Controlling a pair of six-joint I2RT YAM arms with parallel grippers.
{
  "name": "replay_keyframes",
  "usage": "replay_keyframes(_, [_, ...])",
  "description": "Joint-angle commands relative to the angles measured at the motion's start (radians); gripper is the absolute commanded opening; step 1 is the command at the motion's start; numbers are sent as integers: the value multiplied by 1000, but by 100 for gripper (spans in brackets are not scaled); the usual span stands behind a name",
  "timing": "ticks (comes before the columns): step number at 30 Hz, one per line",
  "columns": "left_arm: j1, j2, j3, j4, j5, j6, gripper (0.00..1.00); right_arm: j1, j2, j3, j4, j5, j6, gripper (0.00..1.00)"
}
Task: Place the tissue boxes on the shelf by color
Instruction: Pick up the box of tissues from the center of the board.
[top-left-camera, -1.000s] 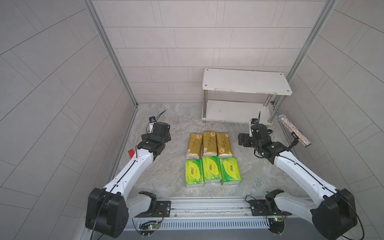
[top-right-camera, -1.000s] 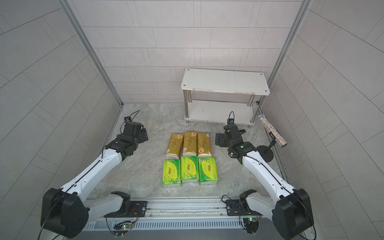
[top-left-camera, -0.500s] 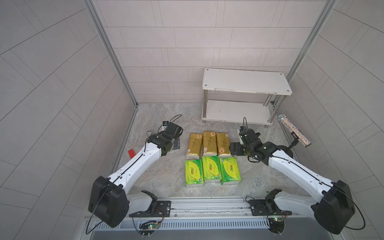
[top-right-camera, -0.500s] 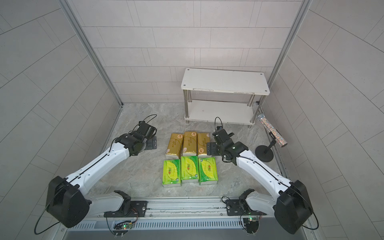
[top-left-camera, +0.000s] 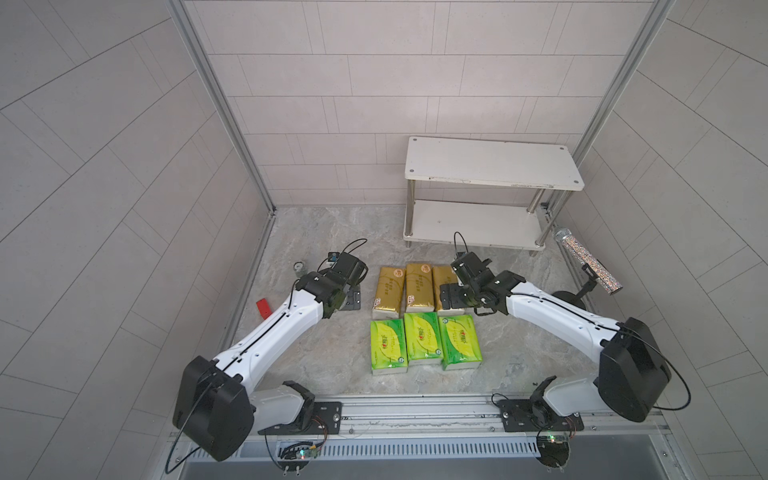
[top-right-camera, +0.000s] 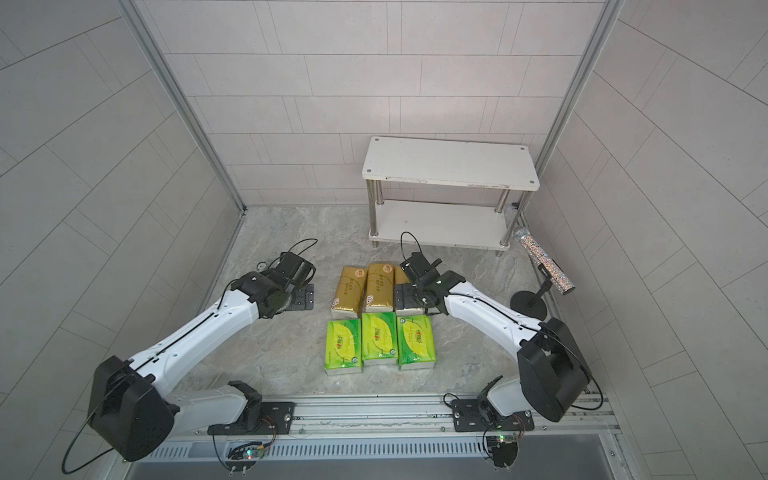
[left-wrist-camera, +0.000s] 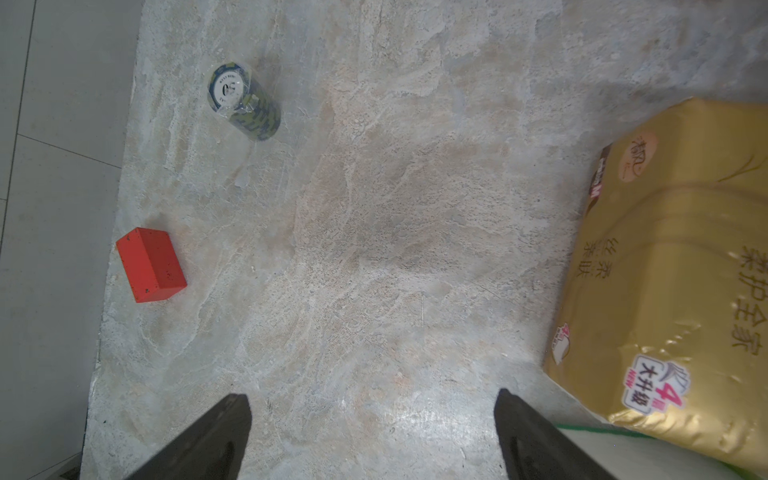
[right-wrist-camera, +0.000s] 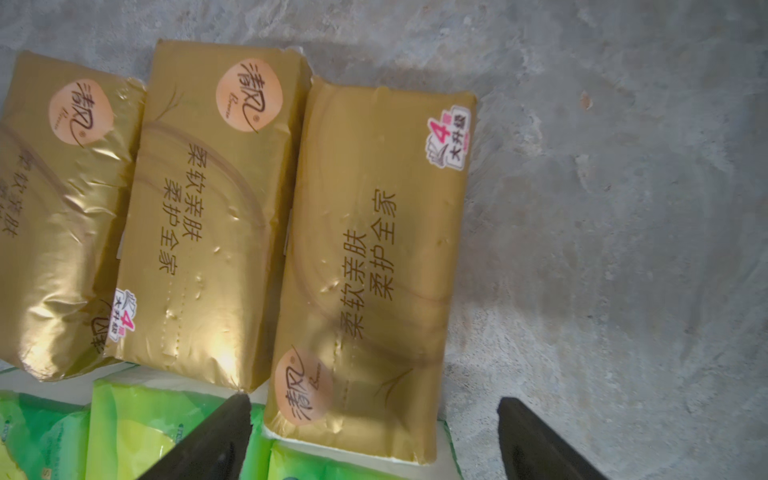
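Three gold tissue boxes lie in a row on the floor: left (top-left-camera: 388, 289), middle (top-left-camera: 419, 286), right (top-left-camera: 441, 276). Three green tissue boxes (top-left-camera: 422, 337) lie side by side in front of them. The white two-tier shelf (top-left-camera: 490, 162) stands at the back right with both boards bare. My left gripper (top-left-camera: 353, 297) is open over bare floor beside the left gold box (left-wrist-camera: 673, 270). My right gripper (right-wrist-camera: 372, 399) is open, its fingers straddling the near end of the right gold box (right-wrist-camera: 374, 249). The right arm hides part of that box in both top views.
A red block (left-wrist-camera: 150, 264) and a small patterned cylinder (left-wrist-camera: 243, 99) lie by the left wall. A glittery microphone on a black stand (top-left-camera: 588, 262) stands at the right, beside the shelf. Tiled walls close the left, back and right sides.
Both arms have swung inward and down toward the boxes. The left gripper has come beside the left gold box. The right gripper has come over the right gold box. No box has moved.
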Motion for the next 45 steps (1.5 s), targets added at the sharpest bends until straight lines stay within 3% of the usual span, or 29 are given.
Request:
replay_keyframes(1, [-4, 0, 8, -30, 8, 6, 100, 22, 37, 36, -2, 14, 15, 99])
replay_keyframes(7, [-4, -1, 17, -32, -9, 20, 100, 42, 109, 62, -12, 43, 27, 99])
replay_keyframes(19, [-4, 33, 61, -39, -52, 40, 100, 25, 73, 9, 8, 113, 57, 98])
replay_keyframes(29, [-4, 59, 83, -37, -65, 40, 100, 15, 145, -13, 58, 80, 34, 86])
replay_keyframes(37, [-4, 89, 104, -34, -75, 38, 100, -32, 202, -30, 107, 81, 33, 86])
replay_keyframes(41, [-4, 77, 107, -33, -102, 31, 100, -38, 195, -47, 127, 87, 32, 77])
replay_keyframes(45, [-3, 70, 108, -27, -131, 32, 100, -39, 153, -44, 119, 108, 26, 73])
